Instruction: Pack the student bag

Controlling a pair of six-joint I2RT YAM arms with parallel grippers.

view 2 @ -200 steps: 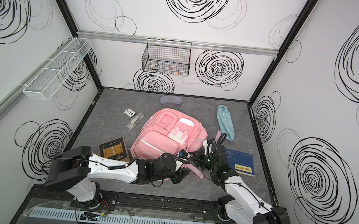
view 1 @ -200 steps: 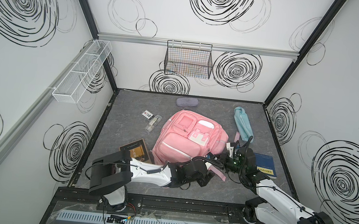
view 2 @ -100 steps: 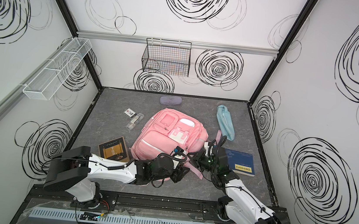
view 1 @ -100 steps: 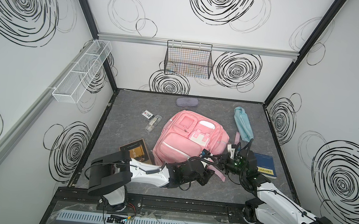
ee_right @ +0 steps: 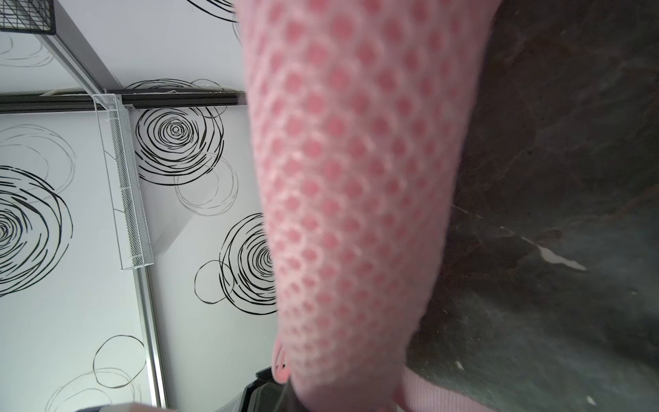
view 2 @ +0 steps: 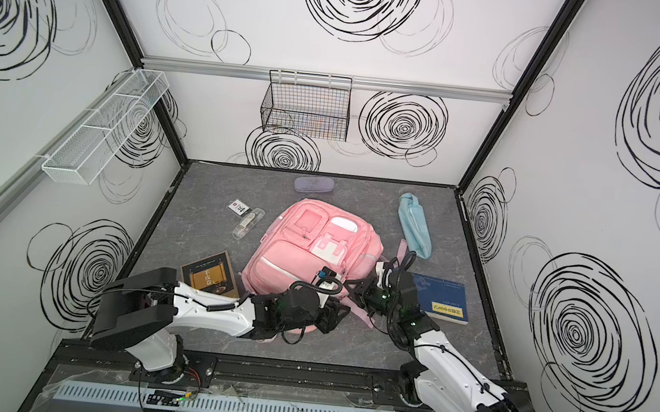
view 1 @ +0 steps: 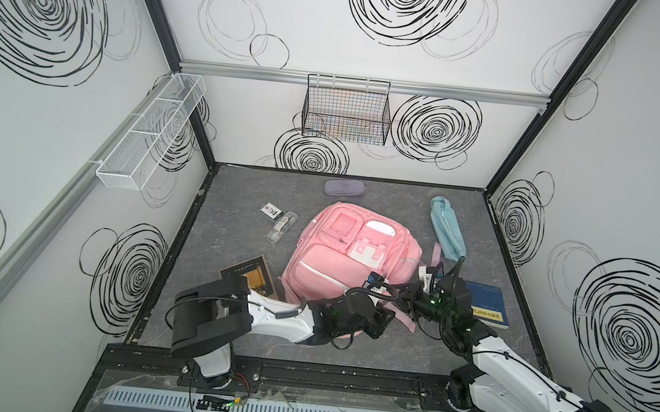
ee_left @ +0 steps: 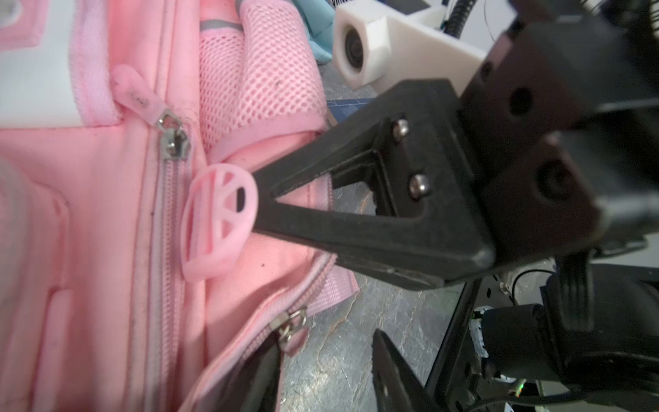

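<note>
The left gripper (ee_left: 326, 339) is narrowing its jaws, not yet shut, around the student bag (ee_left: 107, 214) rim, probably bracing it so the right gripper (ee_left: 255, 201), clamped on the pink zipper pull (ee_left: 214, 221), can unzip.

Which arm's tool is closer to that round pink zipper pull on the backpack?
Right. The right tool is pinched shut on the round pink zipper pull; the left tool sits open just beside it, by a metal zipper slider.
</note>
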